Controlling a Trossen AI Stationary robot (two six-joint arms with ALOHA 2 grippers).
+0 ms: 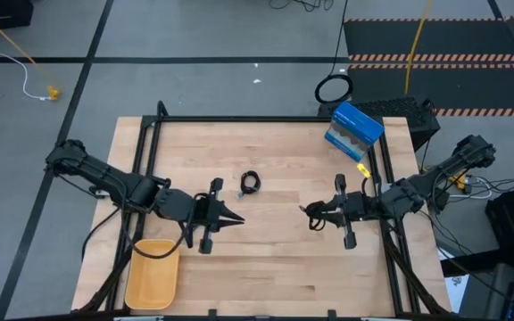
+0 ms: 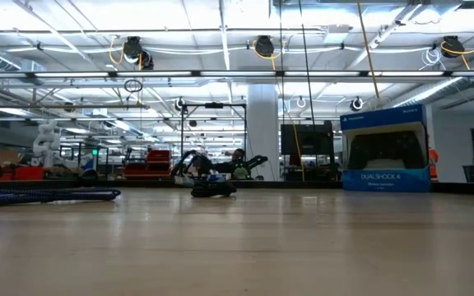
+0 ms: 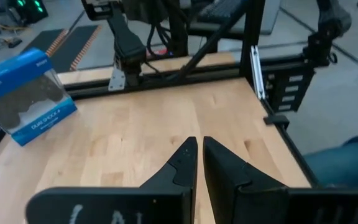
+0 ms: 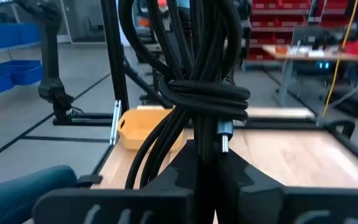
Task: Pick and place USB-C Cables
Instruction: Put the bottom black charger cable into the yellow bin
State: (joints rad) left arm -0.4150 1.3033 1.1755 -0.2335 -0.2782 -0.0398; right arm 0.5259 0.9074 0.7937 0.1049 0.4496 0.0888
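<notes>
Holding: the right gripper (image 4: 207, 155) pinches a loose black bundled USB-C cable (image 4: 197, 81) between its dark fingers; a metal plug tip shows at the clamp point, and the strands rise straight up from the fingers in the right wrist view.
Right gripper position: in the high view the right gripper (image 1: 313, 214) sits over the pale wooden table (image 1: 266, 267) at about 3 o'clock from the table's middle, pointing toward 9 o'clock.
Left gripper: the left gripper (image 1: 236, 220) hovers at about 8 o'clock from the table's middle, pointing toward 3 o'clock; its two dark fingers (image 3: 182, 168) are pressed nearly together with only a thin slit between them, and they carry nothing.
Second cable: a small tightly coiled black USB-C cable (image 1: 250, 183) lies flat on the wood at 12 o'clock from the left gripper, apart from both arms; the low view shows it as a dark heap (image 2: 213, 188) on the tabletop.
Tray: a shallow yellow plastic tray (image 1: 153, 272) rests at the table's 7 o'clock corner.
Box: a blue cardboard game-controller box (image 1: 354, 131) stands at the table's 1 o'clock corner.
Floor: a large black ring-shaped cable loop (image 1: 334, 89) lies on the grey floor beyond the table's far edge.
</notes>
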